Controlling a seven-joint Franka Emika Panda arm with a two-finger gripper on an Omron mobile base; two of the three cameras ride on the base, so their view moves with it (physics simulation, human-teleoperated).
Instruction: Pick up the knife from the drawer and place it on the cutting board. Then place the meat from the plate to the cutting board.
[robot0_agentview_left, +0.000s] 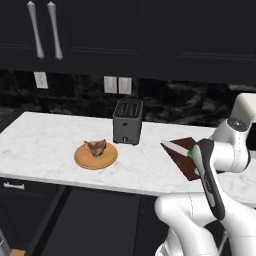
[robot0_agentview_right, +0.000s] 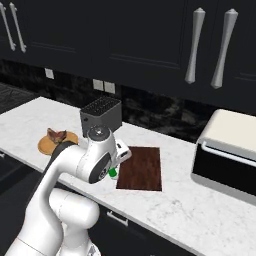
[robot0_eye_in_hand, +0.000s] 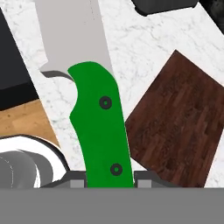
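My gripper is shut on the knife's green handle, and the pale blade points away from the hand. In the left base view the knife hangs over the near left corner of the dark brown cutting board, with my forearm covering the hand. The board lies just right of the handle in the hand view. On the tan plate, the meat sits to the left of the toaster. Below the counter edge, the black drawer looks pulled out and dark inside.
A black toaster stands at the back of the white marble counter, between plate and board. A white-topped black appliance sits on the counter to the right of the board. Black wall cabinets hang overhead.
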